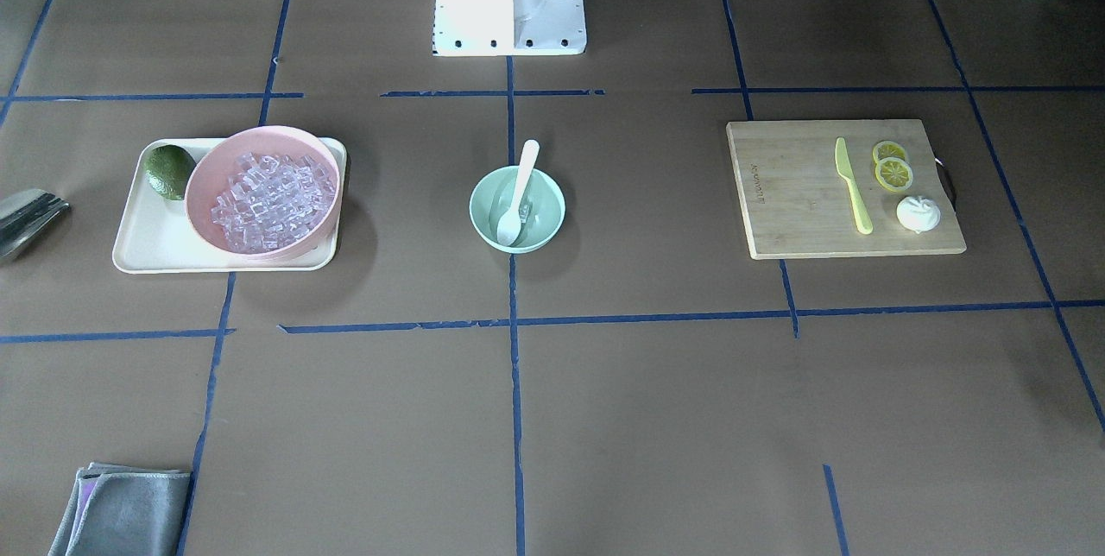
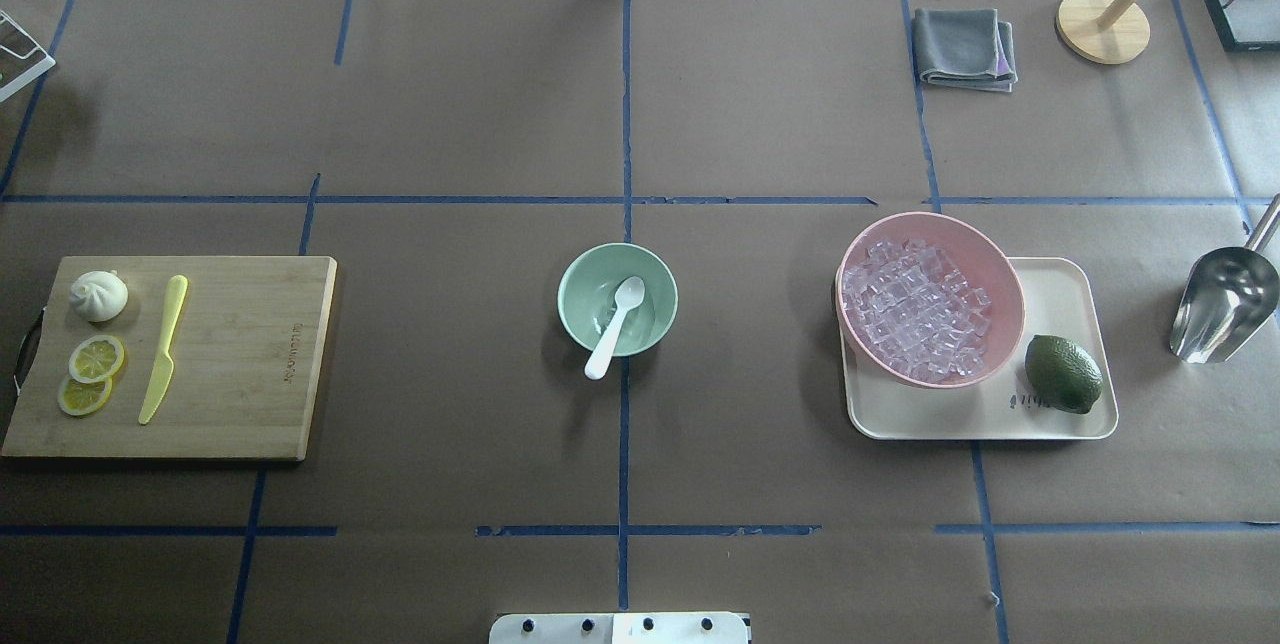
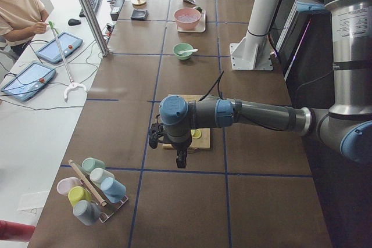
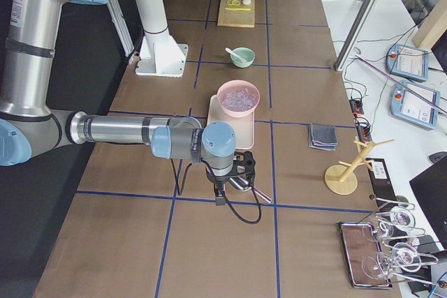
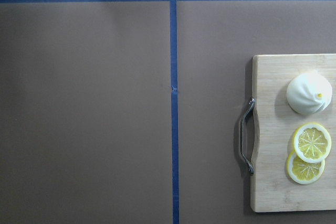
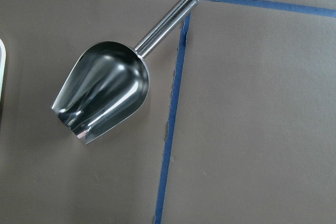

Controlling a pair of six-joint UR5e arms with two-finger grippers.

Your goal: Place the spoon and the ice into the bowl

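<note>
The small white plastic spoon (image 2: 613, 329) lies in the small round mint-green bowl (image 2: 575, 302) at mid-table, scoop inside, straight handle over the rim. Clear glassy ice cubes (image 2: 915, 319) fill the larger pink bowl (image 2: 990, 254). My left gripper (image 3: 156, 137) and right gripper (image 4: 244, 165) — released or clenched, I cannot tell.

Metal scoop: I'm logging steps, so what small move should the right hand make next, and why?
Probably lower the right hand onto the scoop to grasp its handle: the spoon already lies in the mint bowl, while the ice sits in the pink bowl.
</note>
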